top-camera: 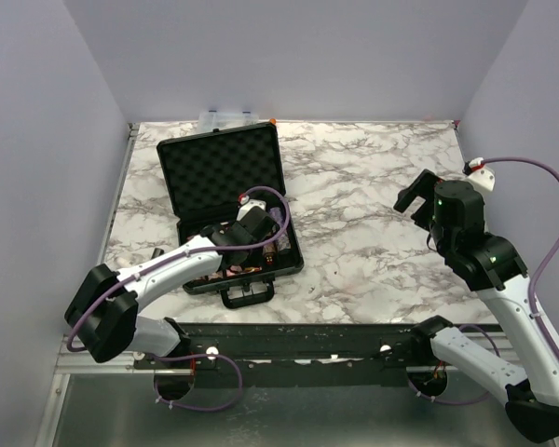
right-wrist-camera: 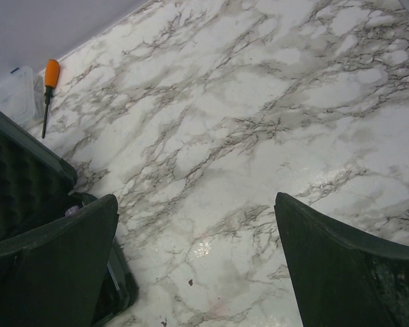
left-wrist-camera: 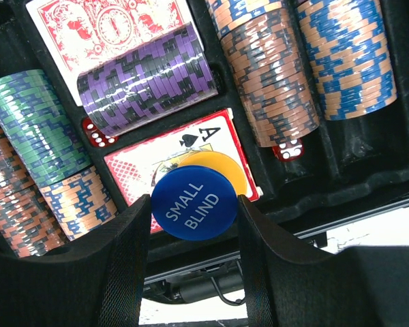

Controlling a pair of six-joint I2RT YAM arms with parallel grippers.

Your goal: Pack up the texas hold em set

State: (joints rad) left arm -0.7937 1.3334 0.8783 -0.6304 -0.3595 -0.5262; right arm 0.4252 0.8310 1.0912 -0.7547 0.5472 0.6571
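The black briefcase [top-camera: 219, 168] lies open at the table's left, its foam lid up. My left gripper [top-camera: 261, 244] hovers over the tray's near edge, shut on the blue round SMALL BLIND button [left-wrist-camera: 193, 202], which is pinched edge to edge between both fingers. Under it lie a yellow button [left-wrist-camera: 221, 167] and a face-up ace on a red-backed deck [left-wrist-camera: 204, 139]. Around them sit purple chips [left-wrist-camera: 146, 75], green chips [left-wrist-camera: 31, 122], orange and blue stacks [left-wrist-camera: 266, 75], another red-backed deck [left-wrist-camera: 116, 24] and tiny red dice [left-wrist-camera: 99, 133]. My right gripper [right-wrist-camera: 196, 201] stands open over bare marble.
A clear plastic organizer box [top-camera: 228, 117] rests behind the case lid at the back edge. An orange-handled screwdriver [right-wrist-camera: 50, 73] lies beside it. The case's corner [right-wrist-camera: 20, 170] shows at the left of the right wrist view. Grey walls enclose the marble table [top-camera: 373, 205].
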